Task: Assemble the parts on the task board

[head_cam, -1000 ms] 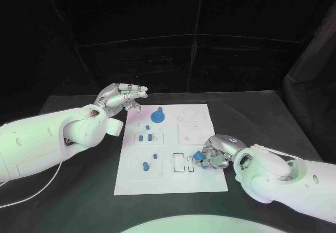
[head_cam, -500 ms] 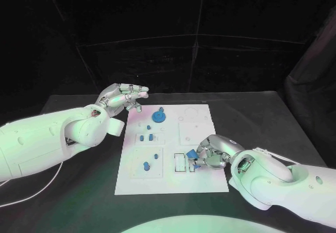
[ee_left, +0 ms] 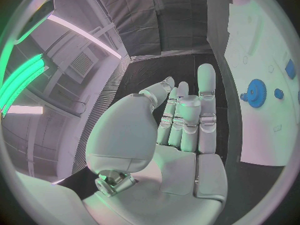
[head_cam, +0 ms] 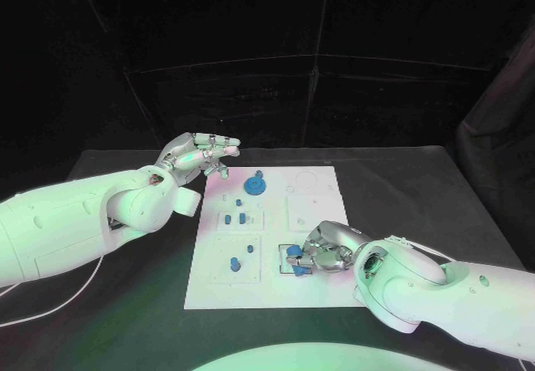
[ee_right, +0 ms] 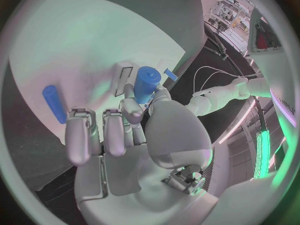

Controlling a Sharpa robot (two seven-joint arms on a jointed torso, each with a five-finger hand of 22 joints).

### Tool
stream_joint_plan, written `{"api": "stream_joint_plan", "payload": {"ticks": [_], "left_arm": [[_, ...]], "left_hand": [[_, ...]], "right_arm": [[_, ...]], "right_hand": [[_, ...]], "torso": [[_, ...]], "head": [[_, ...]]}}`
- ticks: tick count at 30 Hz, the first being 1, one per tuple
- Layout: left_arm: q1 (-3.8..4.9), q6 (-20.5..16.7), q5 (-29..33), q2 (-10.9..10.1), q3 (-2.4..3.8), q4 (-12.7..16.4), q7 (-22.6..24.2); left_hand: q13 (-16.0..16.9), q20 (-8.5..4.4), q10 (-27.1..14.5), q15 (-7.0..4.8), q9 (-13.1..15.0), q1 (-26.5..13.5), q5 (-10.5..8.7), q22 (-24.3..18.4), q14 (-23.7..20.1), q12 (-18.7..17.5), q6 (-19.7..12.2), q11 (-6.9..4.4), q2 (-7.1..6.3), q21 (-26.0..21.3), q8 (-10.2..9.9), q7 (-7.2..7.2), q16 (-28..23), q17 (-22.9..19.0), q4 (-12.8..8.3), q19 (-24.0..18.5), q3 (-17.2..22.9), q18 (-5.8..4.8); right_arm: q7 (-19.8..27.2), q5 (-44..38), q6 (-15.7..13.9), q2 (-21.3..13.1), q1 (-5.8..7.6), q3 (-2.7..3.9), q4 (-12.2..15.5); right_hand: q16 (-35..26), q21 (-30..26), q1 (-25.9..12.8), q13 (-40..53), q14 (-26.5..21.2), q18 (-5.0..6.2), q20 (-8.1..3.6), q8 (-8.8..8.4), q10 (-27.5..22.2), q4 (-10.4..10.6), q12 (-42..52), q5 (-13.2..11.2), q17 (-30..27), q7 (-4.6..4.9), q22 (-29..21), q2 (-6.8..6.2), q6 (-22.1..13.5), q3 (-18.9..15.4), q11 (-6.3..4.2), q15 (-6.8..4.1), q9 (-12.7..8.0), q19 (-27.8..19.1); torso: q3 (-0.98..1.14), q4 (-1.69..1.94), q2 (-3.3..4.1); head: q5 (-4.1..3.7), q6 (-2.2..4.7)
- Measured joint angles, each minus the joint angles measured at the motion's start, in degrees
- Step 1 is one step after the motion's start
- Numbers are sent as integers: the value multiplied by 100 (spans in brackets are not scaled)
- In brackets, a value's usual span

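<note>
The white task board (head_cam: 273,294) lies in the middle of the table. My right hand (head_cam: 325,252) is low over its front middle and pinches a short blue cylinder part (head_cam: 295,253) between thumb and a finger, right at the narrow rectangular slots (head_cam: 283,260). The right wrist view shows that part (ee_right: 145,84) held upright beside a slot (ee_right: 122,79). My left hand (head_cam: 202,154) hovers above the board's back left corner, fingers straight and holding nothing. A blue gear (head_cam: 255,185) stands at the board's back, near that hand, and the gear (ee_left: 256,92) also appears in the left wrist view.
Small blue parts sit on the board's left half: a pair (head_cam: 231,219), a peg (head_cam: 234,265) and a tiny one (head_cam: 249,249). A loose blue peg (ee_right: 53,103) lies near my right hand. The black table (head_cam: 446,193) surrounds the board.
My right hand has carried the blue part a short way leftward to the slots at the front middle. The left hand has barely moved.
</note>
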Motion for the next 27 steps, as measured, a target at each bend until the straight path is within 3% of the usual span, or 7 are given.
{"api": "stream_joint_plan", "payload": {"ticks": [4,8,10,14,16,23,27], "left_arm": [[2,3,0,1,0,1,-4],[2,6,0,1,0,1,-9],[2,8,0,1,0,1,-11],[2,12,0,1,0,0,-15],[2,14,0,1,0,0,-17],[2,17,0,-3,0,1,-22],[2,18,0,-7,0,3,-26]], "left_hand": [[0,0,0,0,0,0,0,0,0,0,0,0,0,0,0,0,0,0,0,0,0,0],[0,0,0,0,0,0,0,0,0,0,0,0,0,0,0,0,0,0,0,0,0,0],[0,0,-13,6,0,0,0,-3,-30,0,0,-13,0,0,0,0,0,-13,0,0,0,0],[0,0,-21,0,0,0,0,-5,-42,0,0,-21,0,0,0,0,0,-16,0,0,0,0],[0,0,-20,0,0,0,0,-5,-42,0,0,-21,0,0,0,0,0,-15,0,0,0,0],[0,0,-20,0,0,0,0,-4,-42,0,0,-20,0,0,0,0,0,-15,0,0,0,0],[0,0,-20,0,0,0,0,-9,-42,0,0,-20,0,-21,0,0,0,-22,0,0,0,0]], "right_arm": [[-30,-54,33,63,7,6,-45],[-57,-125,68,103,8,5,-86],[-71,-171,67,118,7,3,-100],[-84,-251,35,142,5,2,-103],[-87,-283,13,144,5,2,-101],[-81,-380,-62,112,5,2,-34],[-30,-407,-59,66,5,2,17]], "right_hand": [[-18,-3,-66,-21,0,0,-5,4,0,-2,-74,-209,-28,-22,0,-53,53,-109,0,0,35,-5],[-139,-112,-363,-213,0,0,-53,-48,-99,6,-381,-1000,-150,12,0,-177,20,-308,-4,0,94,-62],[-227,-194,-585,-500,0,0,-21,-98,-263,13,-764,-1350,-260,69,0,-366,-37,-314,18,0,96,-147],[-354,-309,-1184,-906,0,1,7,-134,-454,41,-1325,-1820,-411,105,0,-985,-141,46,66,0,136,-240],[-354,-309,-1285,-963,0,0,7,-157,-460,45,-1406,-1859,-422,104,0,-1082,-141,103,73,0,147,-240],[-382,-309,-1199,-1059,0,0,7,-157,-473,28,-1542,-1829,-432,104,0,-1158,-141,215,60,0,186,-240],[-382,-309,-632,-1064,0,0,6,-113,-457,-11,-1568,-1472,-384,53,0,-935,-89,361,29,0,255,-240]], "torso": [[3,-3,1],[4,-3,1],[4,-3,1],[7,-8,1],[7,-8,1],[9,-8,1],[10,-9,1]], "head": [[7,-8],[8,-19],[8,-22],[9,-21],[10,-16],[11,-14],[16,-13]]}}
